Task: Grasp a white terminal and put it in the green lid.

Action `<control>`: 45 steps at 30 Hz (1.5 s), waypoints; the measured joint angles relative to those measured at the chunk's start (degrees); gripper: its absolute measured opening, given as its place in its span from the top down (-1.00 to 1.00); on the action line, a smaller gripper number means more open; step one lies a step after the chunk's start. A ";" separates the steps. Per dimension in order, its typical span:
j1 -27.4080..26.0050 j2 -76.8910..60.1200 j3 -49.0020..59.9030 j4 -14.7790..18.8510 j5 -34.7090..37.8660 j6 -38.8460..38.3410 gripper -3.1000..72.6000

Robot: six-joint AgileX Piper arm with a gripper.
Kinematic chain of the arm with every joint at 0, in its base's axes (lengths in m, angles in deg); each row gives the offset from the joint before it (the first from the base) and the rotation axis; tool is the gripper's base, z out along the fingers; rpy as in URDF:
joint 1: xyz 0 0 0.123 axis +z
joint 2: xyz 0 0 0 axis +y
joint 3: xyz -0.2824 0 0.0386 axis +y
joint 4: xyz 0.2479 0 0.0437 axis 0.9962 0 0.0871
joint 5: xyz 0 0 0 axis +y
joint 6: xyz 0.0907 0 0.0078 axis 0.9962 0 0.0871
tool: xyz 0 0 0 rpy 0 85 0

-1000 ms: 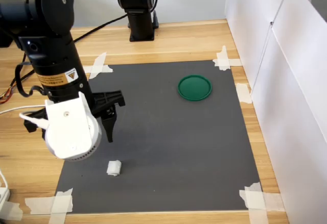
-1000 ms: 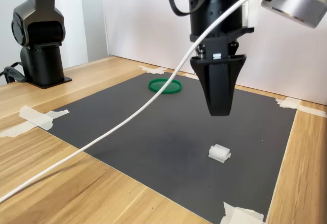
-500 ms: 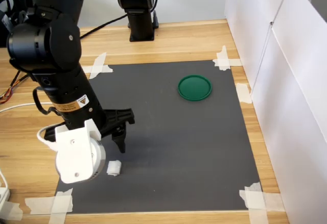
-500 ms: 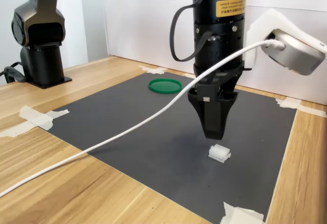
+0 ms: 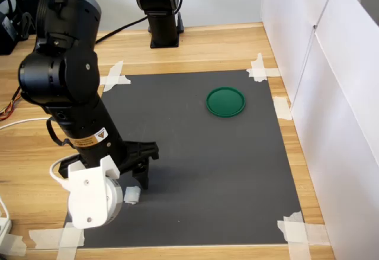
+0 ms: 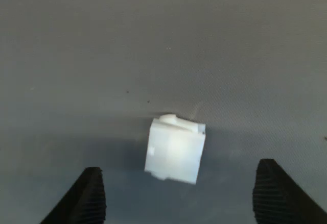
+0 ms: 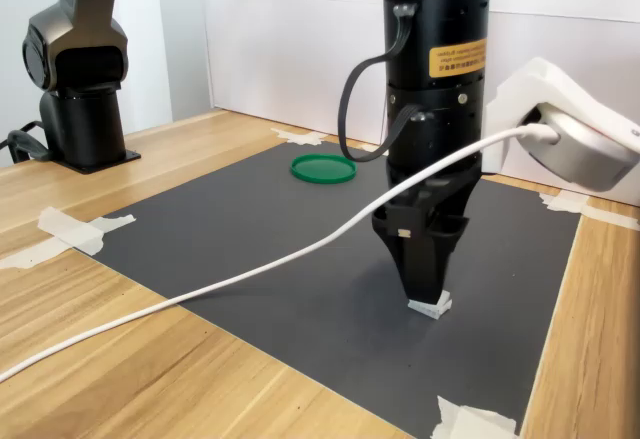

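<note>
Dark mat [image 5: 213, 165]: gripper [image 6: 179, 196] has dropped around terminal [image 6: 174, 150], jaws wide; closing comes next, lid [image 5: 225, 102] far.

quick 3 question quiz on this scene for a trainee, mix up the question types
1. True or false: the white terminal lies between the open jaws of the gripper, not yet clamped.
2. Where is the green lid? A) under the gripper B) far across the dark mat, empty C) off the mat
3. Fill in: the mat's corners are fixed with strips of ____.

Key: 1 true; 2 B; 3 tape.
</note>
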 joint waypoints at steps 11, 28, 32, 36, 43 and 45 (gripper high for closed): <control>0.00 2.07 0.00 1.87 -1.32 -0.12 -0.93; 0.00 3.48 -0.10 1.47 -3.11 -0.12 -0.75; -0.05 3.60 -0.26 1.04 -3.17 -0.12 -0.42; -0.05 3.71 -0.32 1.10 -3.17 -0.12 0.06; -0.05 3.60 -0.32 1.40 -2.69 -0.78 0.21; 0.31 3.13 -0.32 1.46 -1.50 -1.85 0.21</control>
